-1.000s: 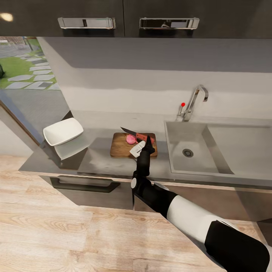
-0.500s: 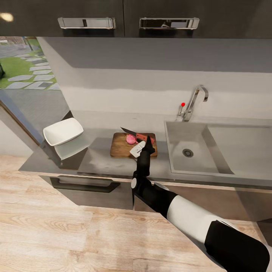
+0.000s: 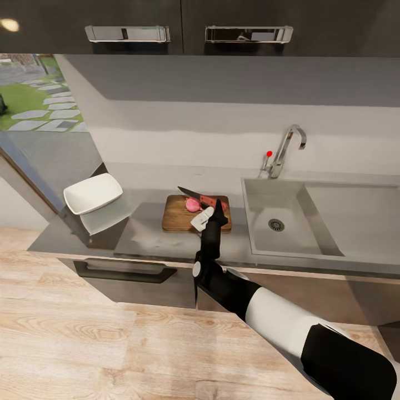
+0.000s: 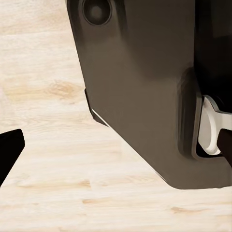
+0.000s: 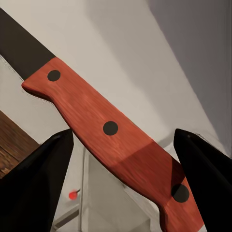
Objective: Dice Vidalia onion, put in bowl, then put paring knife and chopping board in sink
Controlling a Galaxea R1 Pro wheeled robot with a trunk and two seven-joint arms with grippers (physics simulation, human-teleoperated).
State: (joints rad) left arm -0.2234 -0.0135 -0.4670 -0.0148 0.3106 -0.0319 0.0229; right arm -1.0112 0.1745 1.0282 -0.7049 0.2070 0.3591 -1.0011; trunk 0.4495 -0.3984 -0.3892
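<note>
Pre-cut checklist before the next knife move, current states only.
1. Onion on the chopping board: ok.
2. Knife at the right hand: the right wrist view shows its red-brown handle between the fingers, so grip is ok.
3. Blade over the onion: ok; touching it or not, cannot tell.
4. Bowl on the countertop, apart from the board: ok.
5. Sink bare around the drain: ok.
6. Left hand open or shut: cannot tell.

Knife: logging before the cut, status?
Right pincer shut on paring knife, above onion on chopping board. Left pincer state unclear. Nothing in the way.
</note>
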